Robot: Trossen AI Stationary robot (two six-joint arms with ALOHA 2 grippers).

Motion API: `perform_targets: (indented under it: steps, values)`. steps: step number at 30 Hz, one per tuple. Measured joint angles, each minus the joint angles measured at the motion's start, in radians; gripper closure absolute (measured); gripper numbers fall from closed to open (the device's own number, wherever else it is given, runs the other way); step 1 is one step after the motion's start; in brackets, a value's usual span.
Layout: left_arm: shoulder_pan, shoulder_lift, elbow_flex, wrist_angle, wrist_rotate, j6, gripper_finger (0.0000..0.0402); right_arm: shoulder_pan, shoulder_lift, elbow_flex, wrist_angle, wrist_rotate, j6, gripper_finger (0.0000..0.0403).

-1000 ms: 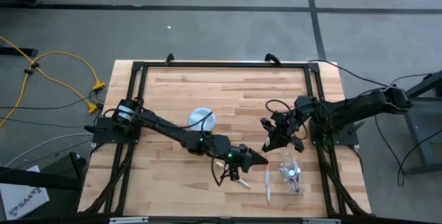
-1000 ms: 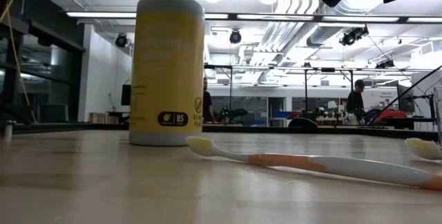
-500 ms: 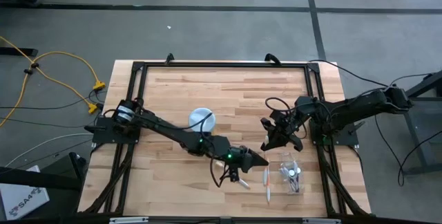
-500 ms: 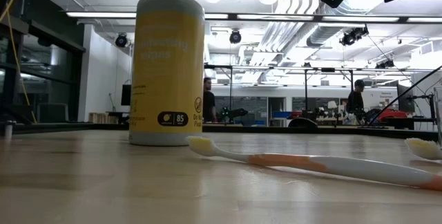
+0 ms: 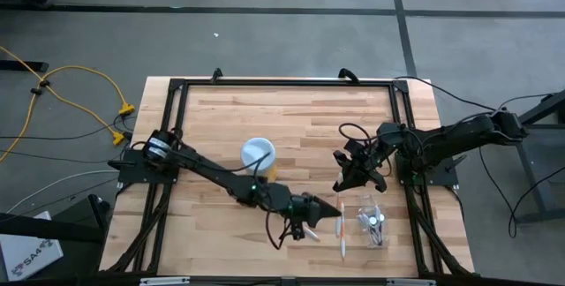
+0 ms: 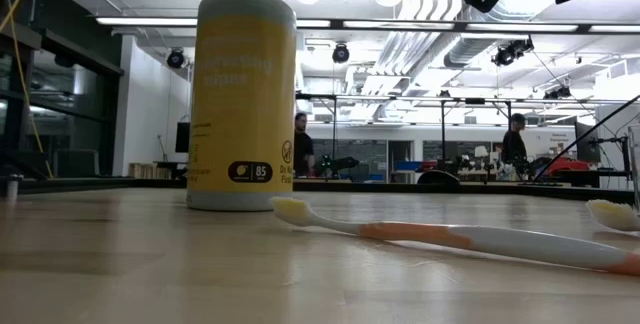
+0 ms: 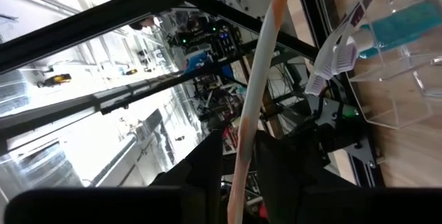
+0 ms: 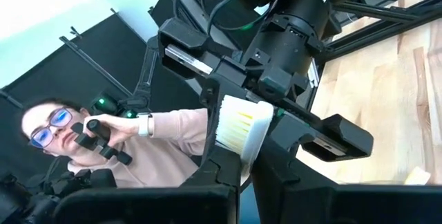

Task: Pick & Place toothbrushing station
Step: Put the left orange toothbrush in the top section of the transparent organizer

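My left gripper (image 5: 320, 207) (image 7: 238, 148) is part open around a white-and-orange toothbrush (image 7: 261, 58) at the near right of the table, just left of the clear holder cup (image 5: 371, 220) (image 7: 404, 86). The cup holds a teal bottle (image 7: 407, 29) and a white brush (image 7: 331, 51). My right gripper (image 5: 356, 176) (image 8: 242, 158) hangs above the table, just beyond the cup, shut on a toothbrush whose bristle head (image 8: 242, 128) shows. Another orange-and-white toothbrush (image 5: 342, 237) (image 6: 470, 236) lies flat on the table beside the cup. My left gripper has the toothbrush's handle (image 7: 239, 135) between its two part-open fingers. The handle lies across the fingers, and its free end points toward the table's near edge. Which end of the brush it has does not show. My right gripper pinches the toothbrush just below its bristle head (image 8: 238, 151) between its two fingers. The white-and-yellow bristle head stands out beyond the fingertips. The rest of the brush is hidden behind the fingers. The brush is clear of the table.
A yellow canister with a white lid (image 5: 257, 156) (image 6: 246, 99) stands left of the table's middle. A thin white-pink thing (image 5: 306, 231) lies under the left gripper. A black frame (image 5: 282, 83) rims the table. A person shows beyond the table (image 8: 62, 131).
My left arm has drawn back a little toward the table's left and near edges, and its gripper has opened a little around its toothbrush; the yellow canister now shows clear of the arm. My right gripper has kept still.
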Motion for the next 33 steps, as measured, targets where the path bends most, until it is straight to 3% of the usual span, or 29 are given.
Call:
perform_targets:
  steps: [10,20,24,33]
  values:
    - [-0.045,0.000,0.000,-0.007,-0.140,-0.046,0.0323,0.010,0.000,0.000,-0.002,-0.031,0.026,0.0395]
    - [-0.084,0.000,0.000,-0.037,-0.411,-0.143,0.0323,0.013,-0.038,0.000,-0.015,-0.033,0.021,0.0395]
    - [-0.113,0.000,0.000,-0.067,-0.490,-0.216,0.0323,-0.052,-0.132,0.000,-0.152,-0.047,-0.055,0.0395]
    - [-0.158,0.000,0.000,-0.068,-0.581,-0.320,0.0323,-0.174,-0.387,0.000,-0.483,0.069,-0.255,0.0395]
